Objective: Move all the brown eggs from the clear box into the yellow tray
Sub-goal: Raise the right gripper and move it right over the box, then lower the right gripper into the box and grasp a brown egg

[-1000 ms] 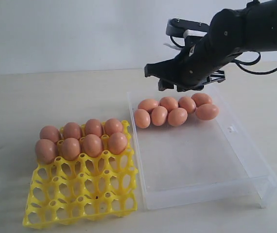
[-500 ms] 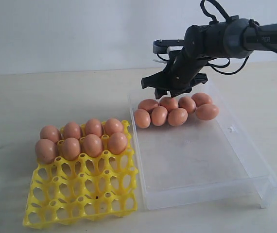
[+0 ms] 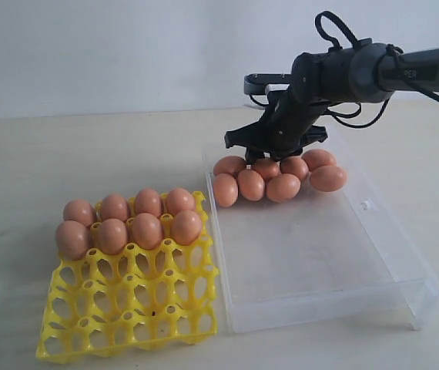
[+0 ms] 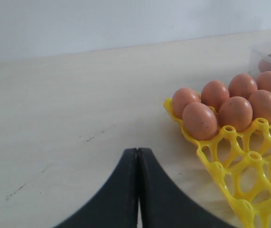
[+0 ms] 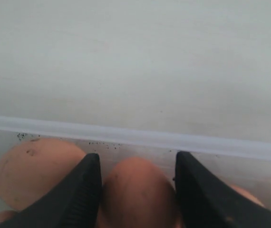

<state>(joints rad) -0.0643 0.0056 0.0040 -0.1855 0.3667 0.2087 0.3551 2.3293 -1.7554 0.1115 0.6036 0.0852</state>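
Right gripper (image 5: 136,156) sat low over the far row in the clear box (image 3: 404,231), jaws about half open, one finger on either side of a single brown egg (image 5: 138,190). That egg lay directly under the wrist and seemed to point lengthwise out between the fingers, so I judged the squeeze would land across its narrow waist. I couldn't tell whether the pads touched the shell. Eight brown eggs (image 3: 281,176) were huddled in the box, with neighbours crowding my target. The yellow tray (image 3: 127,308) held eight more. Left gripper (image 4: 138,152) was pressed together, idle beside the tray and well away from the box.
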